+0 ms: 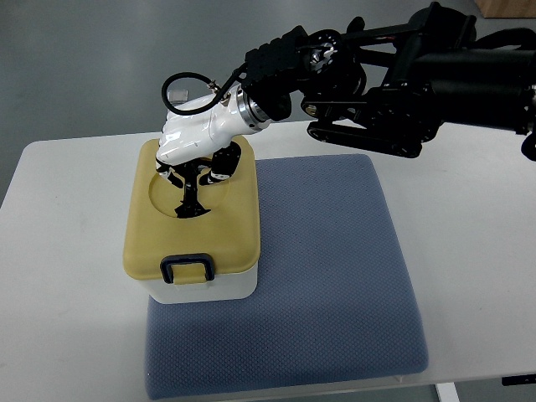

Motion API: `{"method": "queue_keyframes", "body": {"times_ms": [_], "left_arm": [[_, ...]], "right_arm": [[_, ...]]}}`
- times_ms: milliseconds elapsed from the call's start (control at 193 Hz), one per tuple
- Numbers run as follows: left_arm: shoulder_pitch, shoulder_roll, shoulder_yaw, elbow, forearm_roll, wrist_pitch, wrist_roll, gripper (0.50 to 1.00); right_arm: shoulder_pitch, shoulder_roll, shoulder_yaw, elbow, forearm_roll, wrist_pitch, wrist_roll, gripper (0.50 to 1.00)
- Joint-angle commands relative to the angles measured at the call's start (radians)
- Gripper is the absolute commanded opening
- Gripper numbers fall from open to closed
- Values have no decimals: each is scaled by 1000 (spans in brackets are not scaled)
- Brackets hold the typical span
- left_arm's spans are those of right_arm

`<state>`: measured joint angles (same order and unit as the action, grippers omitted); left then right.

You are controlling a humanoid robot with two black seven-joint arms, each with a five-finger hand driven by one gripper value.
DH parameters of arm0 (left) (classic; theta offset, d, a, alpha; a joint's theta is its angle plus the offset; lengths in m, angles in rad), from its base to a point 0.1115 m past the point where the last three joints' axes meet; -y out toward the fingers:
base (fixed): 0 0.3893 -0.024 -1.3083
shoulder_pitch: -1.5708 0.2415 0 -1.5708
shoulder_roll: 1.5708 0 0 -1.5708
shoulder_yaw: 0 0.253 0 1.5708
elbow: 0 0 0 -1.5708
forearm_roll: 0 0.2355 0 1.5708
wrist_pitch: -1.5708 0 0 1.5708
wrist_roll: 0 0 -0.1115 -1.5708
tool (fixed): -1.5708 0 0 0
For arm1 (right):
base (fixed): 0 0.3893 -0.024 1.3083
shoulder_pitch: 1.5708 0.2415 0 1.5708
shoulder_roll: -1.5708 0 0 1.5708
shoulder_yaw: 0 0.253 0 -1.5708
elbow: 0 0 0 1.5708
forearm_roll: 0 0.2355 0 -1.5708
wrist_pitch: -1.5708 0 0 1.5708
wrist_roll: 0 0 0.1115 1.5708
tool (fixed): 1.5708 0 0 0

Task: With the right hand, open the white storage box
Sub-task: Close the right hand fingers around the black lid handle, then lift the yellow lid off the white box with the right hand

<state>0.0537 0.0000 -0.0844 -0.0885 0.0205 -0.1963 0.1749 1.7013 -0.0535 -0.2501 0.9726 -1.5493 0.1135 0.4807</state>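
The white storage box (219,286) stands on the left part of a blue-grey mat (335,268). Its tan lid (226,239) lies flat and closed, with a black latch handle (188,268) at the near edge. My right hand (194,191), white with dark fingertips (191,203), comes in from the upper right and is over the far half of the lid. Its fingers point down into the lid's round recess (163,201), touching it. They grip the lid there.
The mat lies on a white table (67,251). My black right arm (402,75) crosses the table's far right side. The floor beyond the far edge is grey. A brown box corner (509,7) shows at the top right.
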Motion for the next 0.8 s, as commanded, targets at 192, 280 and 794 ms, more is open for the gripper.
{"method": "queue_keyframes", "body": {"times_ms": [192,280,794], "left_arm": [[0,0,0,1,1,0,0,1000],[0,0,0,-1,-1,0,0,1000],[0,0,0,0,0,0,0,1000]], "right_arm": [[6,-6,8,1,5,-3,10,500],[12,-12,15,0,9,-5,27,500],[35,-285,84,6,23,-23,130,500]]}}
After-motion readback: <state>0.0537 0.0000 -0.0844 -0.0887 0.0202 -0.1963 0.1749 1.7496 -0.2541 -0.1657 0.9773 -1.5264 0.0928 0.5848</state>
